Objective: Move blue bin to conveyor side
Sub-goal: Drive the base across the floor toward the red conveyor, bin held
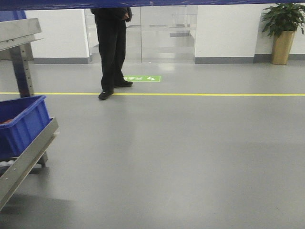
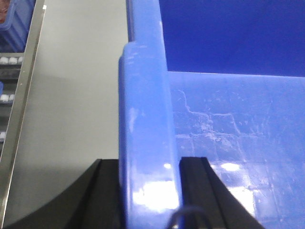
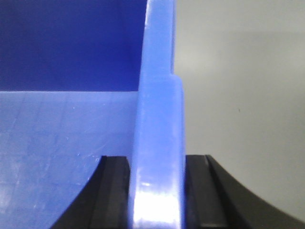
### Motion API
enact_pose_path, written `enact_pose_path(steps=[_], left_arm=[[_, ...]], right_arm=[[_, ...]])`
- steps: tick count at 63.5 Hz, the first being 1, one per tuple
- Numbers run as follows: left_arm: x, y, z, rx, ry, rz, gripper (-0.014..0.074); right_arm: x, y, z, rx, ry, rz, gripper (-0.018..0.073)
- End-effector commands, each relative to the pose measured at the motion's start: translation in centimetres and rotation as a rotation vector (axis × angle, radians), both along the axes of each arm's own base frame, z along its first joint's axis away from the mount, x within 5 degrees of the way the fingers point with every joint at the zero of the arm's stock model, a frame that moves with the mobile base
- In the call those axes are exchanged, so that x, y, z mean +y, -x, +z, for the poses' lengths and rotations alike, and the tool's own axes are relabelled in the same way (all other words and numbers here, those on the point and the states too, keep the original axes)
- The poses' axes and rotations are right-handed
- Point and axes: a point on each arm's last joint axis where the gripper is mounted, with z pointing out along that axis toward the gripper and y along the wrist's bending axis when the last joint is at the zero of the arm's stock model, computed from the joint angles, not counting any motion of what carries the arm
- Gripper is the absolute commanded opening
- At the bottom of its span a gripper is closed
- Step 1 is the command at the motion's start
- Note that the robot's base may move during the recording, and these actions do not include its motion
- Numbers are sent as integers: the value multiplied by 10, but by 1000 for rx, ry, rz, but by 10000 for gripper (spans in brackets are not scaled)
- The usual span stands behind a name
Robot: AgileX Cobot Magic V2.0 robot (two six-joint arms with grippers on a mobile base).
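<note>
The blue bin [image 2: 228, 133] filled both wrist views, its glossy inner floor scuffed and catching the light, its far wall dark in shadow. The left gripper [image 2: 150, 191] straddled the thick rim of one side wall, one black finger [image 2: 102, 195] outside and the other inside, both pressed against the plastic, so the claw was pinching that wall. The right gripper [image 3: 157, 191] held the opposite side wall of the blue bin [image 3: 62, 133] in the same way, a black finger tight on either face of the rim. The bin thus sat between the two claws, gripped at both sides; grey floor [image 3: 238, 95] showed beyond each outer wall.

At the far left of the left wrist view a steel rail [image 2: 24, 95] ran alongside, apart from the bin. In the front view a dark blue band [image 1: 143, 4] ran along the top edge; whether it was the bin's rim could not be told. At the lower left of that view a second blue crate [image 1: 21, 124] rested on a sloping steel rack [image 1: 28, 152]. Further off, a person [image 1: 112, 47] in black stood on a yellow line [image 1: 214, 94] painted across the floor, a green marking [image 1: 142, 78] lay just behind the person's feet, and a potted plant [image 1: 283, 28] stood by the far wall at the right.
</note>
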Motion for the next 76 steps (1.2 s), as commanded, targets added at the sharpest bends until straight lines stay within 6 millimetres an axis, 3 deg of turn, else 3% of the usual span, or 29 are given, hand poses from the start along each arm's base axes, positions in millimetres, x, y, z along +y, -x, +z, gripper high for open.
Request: enact_pose_path(steps=[1,76], left_arm=[[3,4,13,-114,-13,7,-18],[3,4,13,-116,-13,7,-18]], right_arm=[[-7,3,15,-142,33,-24,-81],[-7,3,16,-144,33,-24,-81]])
